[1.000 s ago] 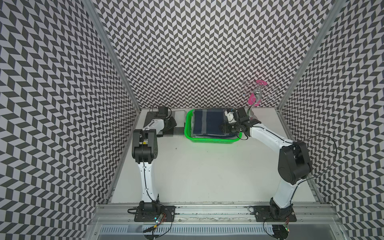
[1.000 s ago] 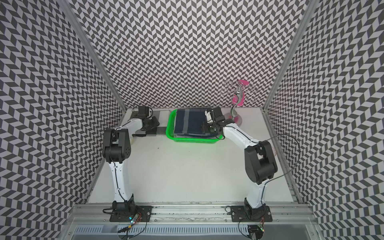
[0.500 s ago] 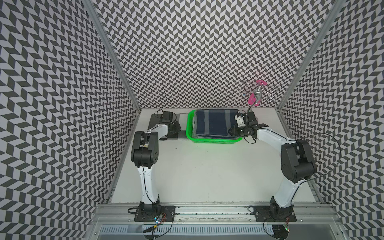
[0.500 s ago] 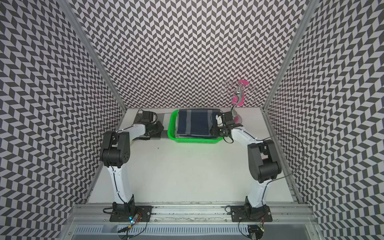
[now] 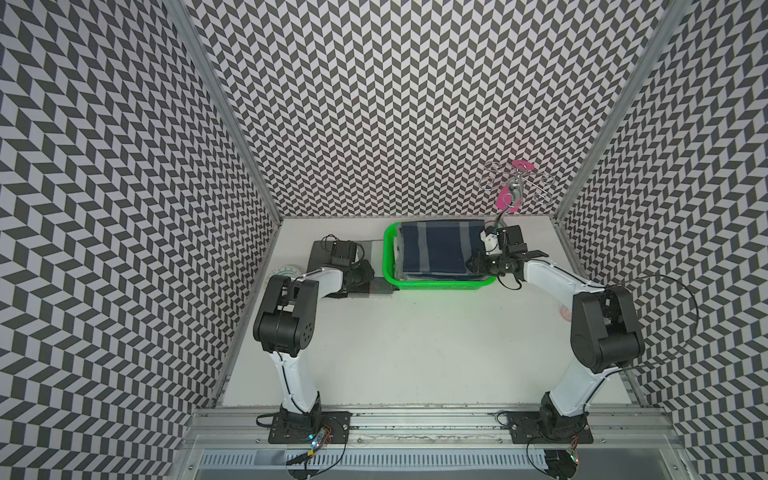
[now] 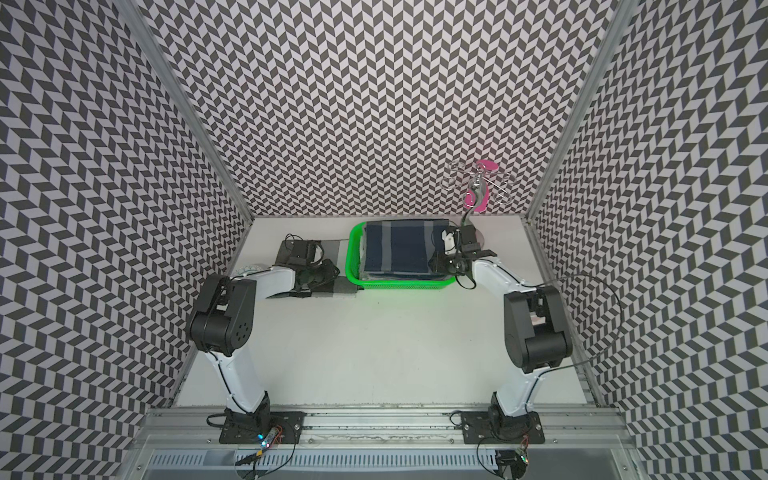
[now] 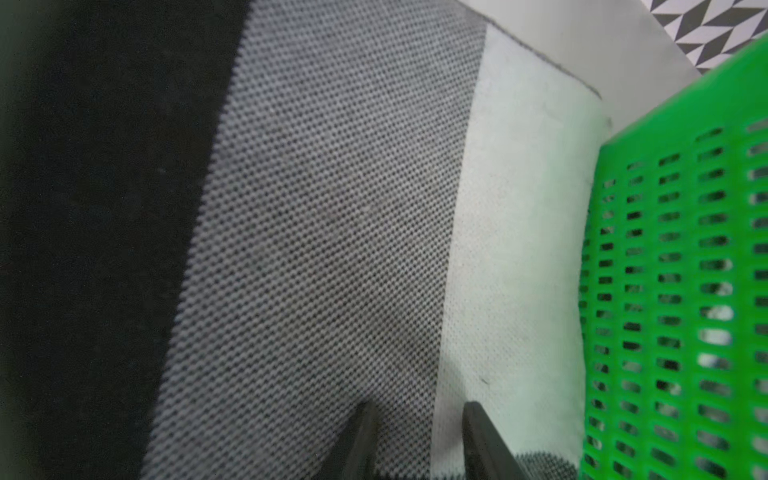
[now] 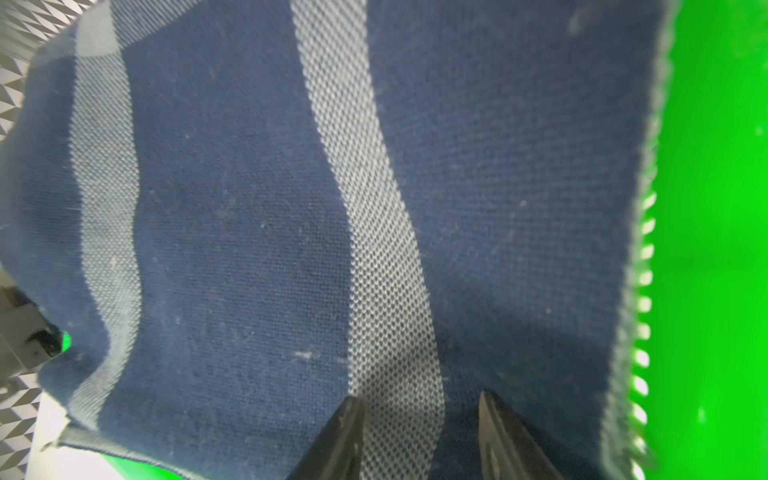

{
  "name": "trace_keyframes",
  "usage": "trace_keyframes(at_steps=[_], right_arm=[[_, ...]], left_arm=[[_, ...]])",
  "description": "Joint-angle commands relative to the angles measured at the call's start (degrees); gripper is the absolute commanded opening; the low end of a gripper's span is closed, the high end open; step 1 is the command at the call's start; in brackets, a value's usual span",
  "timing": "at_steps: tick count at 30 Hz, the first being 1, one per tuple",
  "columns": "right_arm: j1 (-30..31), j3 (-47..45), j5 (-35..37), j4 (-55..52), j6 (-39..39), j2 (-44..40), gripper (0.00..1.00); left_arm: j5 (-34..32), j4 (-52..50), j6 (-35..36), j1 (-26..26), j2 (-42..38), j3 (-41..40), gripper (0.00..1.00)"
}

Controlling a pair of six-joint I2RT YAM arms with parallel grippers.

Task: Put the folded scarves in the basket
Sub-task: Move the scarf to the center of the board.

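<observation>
Your folded scarf (image 5: 434, 249), navy with pale stripes, lies in the basket (image 5: 440, 285) at the upper centre of both top views. I'd judge the placing nearly done, and the step in hand to be settling the scarf and letting go cleanly. Green rim shows along the left and lower sides of the basket. Along the upper and right sides cloth or arm covers it, so you cannot tell whether the scarf sits fully down there. In the right wrist view its fringed edge runs close along the green wall at the right of the frame.

Your right gripper (image 8: 419, 413) hovers over the scarf's right end with its fingers part-way spread. A pale stripe shows between them and nothing looks pinched. Lift it straight up rather than dragging sideways, since knit cloth is likely to catch on a fingertip and pull the fold open. If an edge rides on the rim, press it down with flat fingers first.

Your left gripper (image 7: 419, 417), fingers also apart, is down on a grey cloth (image 5: 376, 287) and dragging it along the table (image 5: 415, 353) right beside the basket's left wall. Keep it from nudging the basket while the right arm clears
</observation>
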Motion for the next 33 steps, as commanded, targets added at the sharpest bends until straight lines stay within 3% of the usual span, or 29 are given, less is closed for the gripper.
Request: trace_keyframes(at_steps=[1, 7, 17, 25, 30, 33], right_arm=[[0.2, 1.7, -0.9, -0.8, -0.6, -2.6, 0.49], [0.8, 2.6, -2.1, -2.1, -1.0, -4.4, 0.49], [8.0, 2.2, -1.9, -2.8, -2.1, -5.1, 0.49], [10.3, -0.7, -5.7, -1.4, -0.6, -8.9, 0.49], [14.2, -6.4, -10.1, -0.5, -1.1, -13.8, 0.50], [16.8, -11.3, -11.4, 1.6, -0.4, -17.1, 0.49]], left_arm=[[3.8, -8.3, -2.9, -2.3, 0.3, -6.4, 0.38], [5.3, -7.5, -2.5, -3.0, -1.8, -13.9, 0.37], [4.6, -7.4, -4.3, -3.4, -10.1, -23.5, 0.33], [5.2, -7.1, -6.6, -7.2, -16.0, -33.4, 0.32], [5.2, -8.2, -9.5, -9.5, -23.8, -40.0, 0.31], [5.2, -7.7, -10.9, -11.3, -24.1, -39.6, 0.30]])
